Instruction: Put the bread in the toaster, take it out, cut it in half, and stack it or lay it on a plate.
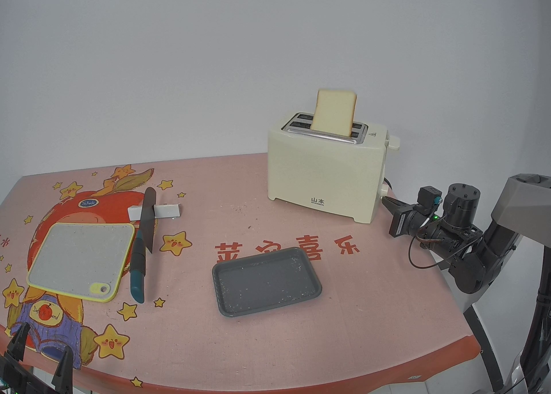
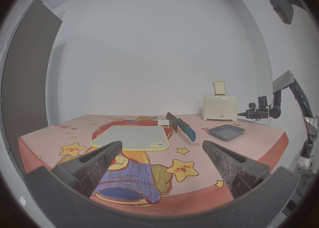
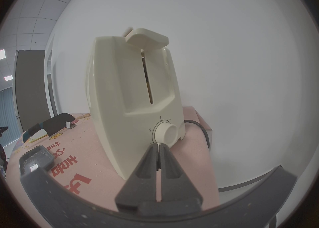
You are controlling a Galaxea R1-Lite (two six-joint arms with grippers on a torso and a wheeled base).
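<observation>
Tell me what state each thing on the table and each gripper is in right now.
toaster: lever up.
bread: standing up out of a toaster slot, uncut.
cutting board: flat, nothing on it.
knife: lying by the cutting board, blade over a white rest.
plate: only crumbs in it.
left gripper: open, holding nothing.
right gripper: shut, empty, near the toaster's dial.
</observation>
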